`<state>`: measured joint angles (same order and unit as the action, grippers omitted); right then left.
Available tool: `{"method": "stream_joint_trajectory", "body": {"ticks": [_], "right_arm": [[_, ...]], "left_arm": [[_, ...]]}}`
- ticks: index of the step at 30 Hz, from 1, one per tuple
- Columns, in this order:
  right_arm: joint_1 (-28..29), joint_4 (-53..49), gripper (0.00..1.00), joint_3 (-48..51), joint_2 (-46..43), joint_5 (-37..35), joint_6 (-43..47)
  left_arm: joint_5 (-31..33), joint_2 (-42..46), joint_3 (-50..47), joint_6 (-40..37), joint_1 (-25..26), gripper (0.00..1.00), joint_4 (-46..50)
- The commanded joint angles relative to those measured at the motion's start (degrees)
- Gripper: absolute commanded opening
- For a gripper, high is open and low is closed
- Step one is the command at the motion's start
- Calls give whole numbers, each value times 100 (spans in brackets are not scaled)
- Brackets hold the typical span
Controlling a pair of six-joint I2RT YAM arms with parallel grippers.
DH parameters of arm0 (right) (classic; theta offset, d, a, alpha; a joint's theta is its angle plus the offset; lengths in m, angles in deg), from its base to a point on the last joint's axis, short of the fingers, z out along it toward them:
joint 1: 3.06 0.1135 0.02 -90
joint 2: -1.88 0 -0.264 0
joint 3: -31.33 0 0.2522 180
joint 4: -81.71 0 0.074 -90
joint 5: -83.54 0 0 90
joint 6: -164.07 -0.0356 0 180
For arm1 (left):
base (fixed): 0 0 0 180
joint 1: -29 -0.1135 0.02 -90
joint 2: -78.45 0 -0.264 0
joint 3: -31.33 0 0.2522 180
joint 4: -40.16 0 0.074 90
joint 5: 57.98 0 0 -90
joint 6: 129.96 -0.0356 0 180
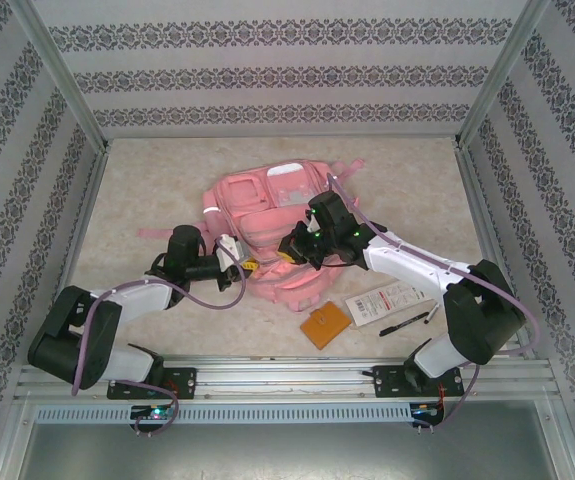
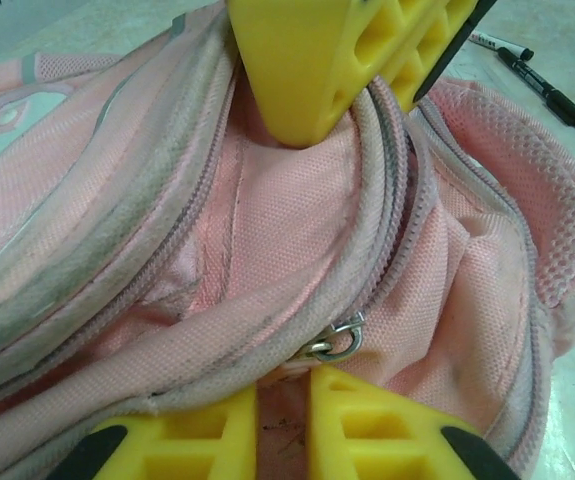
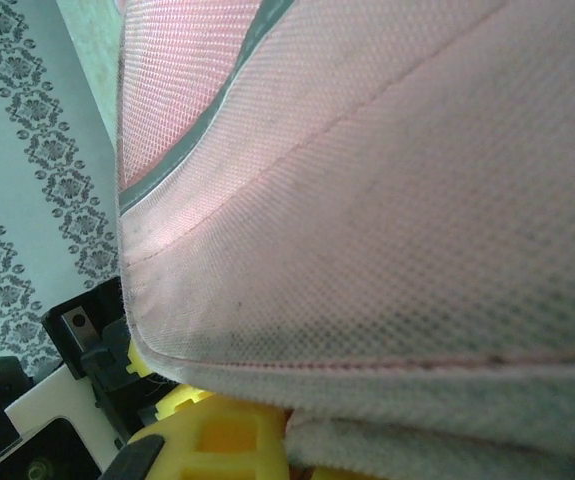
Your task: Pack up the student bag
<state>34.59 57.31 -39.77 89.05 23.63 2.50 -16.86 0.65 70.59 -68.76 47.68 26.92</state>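
The left fingers [image 2: 197,435] are drawn narrow, their tips set either side of a thin gap right under the metal zip pull [image 2: 333,340]. Whether the pull itself or only the cloth beneath it is caught cannot be told from the left wrist view. The right fingers [image 2: 307,60] are closed on a fold of pink cloth just above the zip, and puckers are seen running out from the pinch. Both sets of fingers are at the student bag [image 1: 262,200], which lies flat in the middle of the desk [image 1: 147,180], front pockets upward. The bag is judged soft and limp. Its cloth is bunched wherever it is gripped, so a tug on loose cloth would likely be taken up as slack rather than passed on to the zip. It is probably light, and it could be dragged across the desk unless one side is braced. The weave is rough enough that slipping is little to be feared, and nothing about the bag looks fragile. The better places to be held are thought to be the zip pull, the thick piped edge beside the teeth, and the straps. An orange notebook [image 1: 325,326], a white packet [image 1: 385,300] and a black pen [image 1: 404,323] lie near the bag on the right.
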Motion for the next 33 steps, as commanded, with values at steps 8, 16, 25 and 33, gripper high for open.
{"method": "stream_joint_trajectory", "body": {"ticks": [8, 16, 25, 33], "right_arm": [[-213, 720, 0, -190, -128, 1304, 56], [-371, 732, 0, -250, -141, 1653, 171], [-116, 734, 0, -321, -57, 1747, 323], [-72, 723, 0, -296, -8, 1740, 310]], "left_arm": [[-627, 507, 21, -777, 303, 0, 209], [-216, 496, -106, -405, 296, 35, -299], [-35, 92, -173, 478, 309, 40, -1601], [-499, -44, -297, 705, 332, 12, -1989]]}}
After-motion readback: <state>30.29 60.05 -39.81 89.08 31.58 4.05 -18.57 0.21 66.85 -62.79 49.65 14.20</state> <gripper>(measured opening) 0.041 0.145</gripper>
